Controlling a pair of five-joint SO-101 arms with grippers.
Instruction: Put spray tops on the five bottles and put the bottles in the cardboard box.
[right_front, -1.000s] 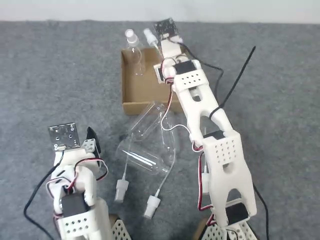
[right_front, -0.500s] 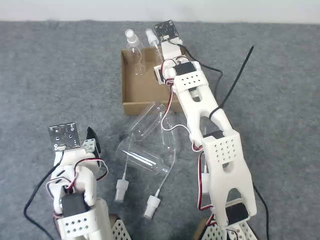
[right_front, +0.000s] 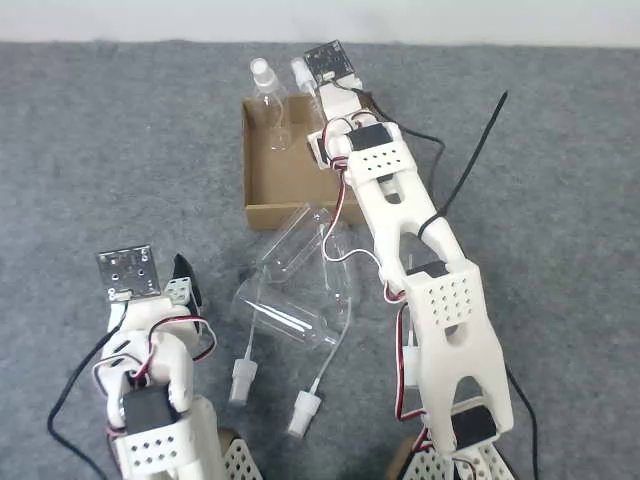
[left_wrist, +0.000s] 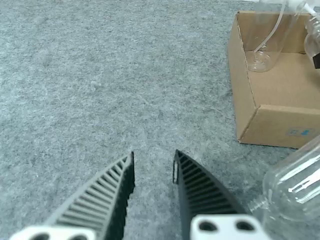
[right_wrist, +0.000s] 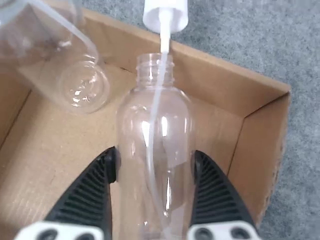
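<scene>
Right tool (right_wrist: 155, 160) was clamped on clear bottle (right_wrist: 155, 115) over cardboard box (right_wrist: 240, 100) floor, spray top (right_wrist: 166, 14) seen off the neck, tube run inside, second bottle (right_wrist: 75, 75) beside it, left tool (left_wrist: 153, 156) held parted, empty, over grey bench (left_wrist: 75, 75).

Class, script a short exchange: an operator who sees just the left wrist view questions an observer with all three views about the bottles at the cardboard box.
Operator: I see two bottles in the cardboard box. Is the other arm working there?
Observer: Yes. The right hand grips one of the bottles inside the box.
Operator: Is a spray top on it?
Observer: Not seated. The spray top sits clear above the neck, with just its tube running down into the bottle.
</scene>
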